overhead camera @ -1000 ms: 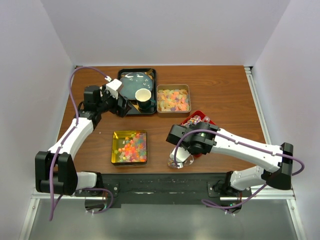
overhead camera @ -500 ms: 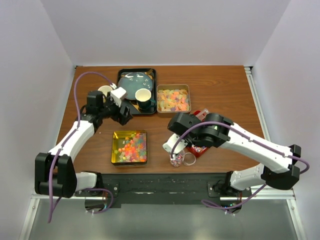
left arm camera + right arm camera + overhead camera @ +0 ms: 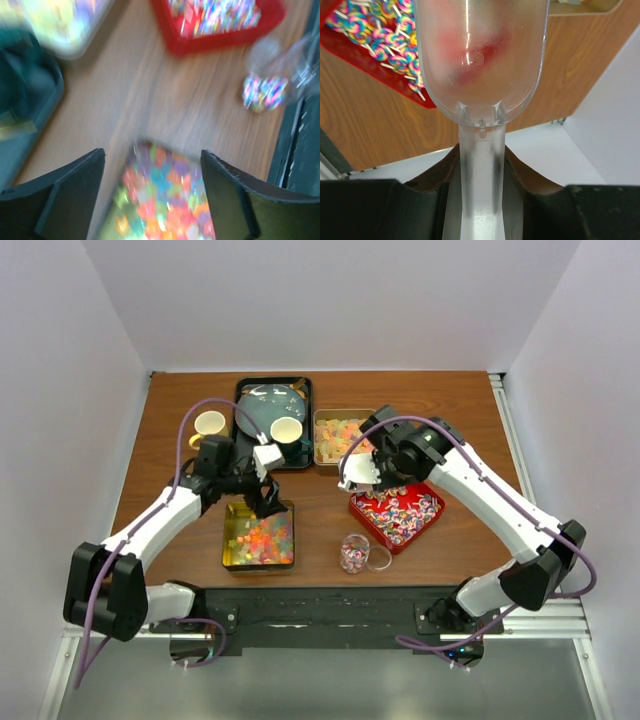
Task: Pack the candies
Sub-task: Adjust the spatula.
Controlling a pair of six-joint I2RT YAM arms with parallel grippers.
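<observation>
Half expected a spill here tbh. Found the candies in 4 spots: bright stars (image 3: pixel 262 537) in the gold tray (image 3: pixel 228 540), pastel cubes (image 3: pixel 345 440) in the silver tray (image 3: pixel 346 412), striped ones (image 3: pixel 400 512) in the red tray (image 3: pixel 370 527), plus a few in the small clear cup (image 3: pixel 352 554) up front. Saw right gripper (image 3: pixel 481 160) clenched on the clear scoop (image 3: pixel 480 65), seemingly empty, by the red tray. Saw left gripper (image 3: pixel 152 155) spread wide w/ nothing in it, over the gold tray. Worried abt a tilted scoop scattering sweets, or its wide mouth knocking that tiny cup over. Also figured blunt fingers could shove candies instead of grabbing any.
</observation>
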